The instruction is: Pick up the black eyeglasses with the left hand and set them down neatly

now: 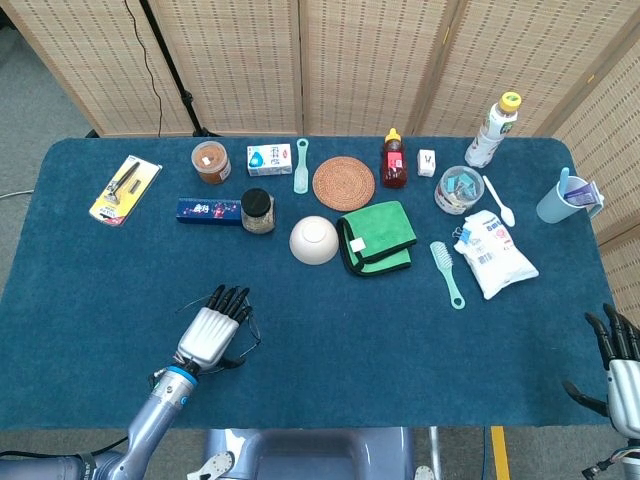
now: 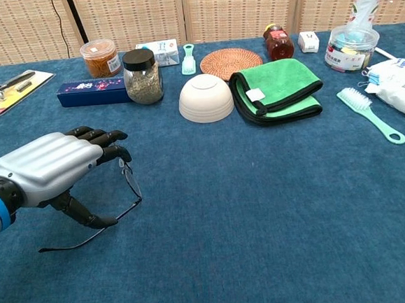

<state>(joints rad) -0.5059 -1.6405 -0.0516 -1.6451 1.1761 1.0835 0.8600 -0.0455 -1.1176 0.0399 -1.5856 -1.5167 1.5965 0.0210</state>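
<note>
**A:** quick count? I get one pair of black eyeglasses (image 2: 124, 182), near the bench's (image 1: 330, 340) front-left corner, with the left robot hand (image 2: 53, 167) over them.

**B:** yep, one pair, lying on the bench. Its fingers (image 2: 107, 139) arch over the frame, thumb down by a temple arm. Can't tell if it's actually gripping yet. The right robot hand (image 1: 622, 365) is off the front-right corner, fingers apart, holding nothing.

My head view: high, looking steeply down, whole table (image 1: 330, 340) seen. My chest view: low, near, facing forward. Shared: bowl (image 1: 314, 240), green cloth (image 2: 276, 88).
</note>
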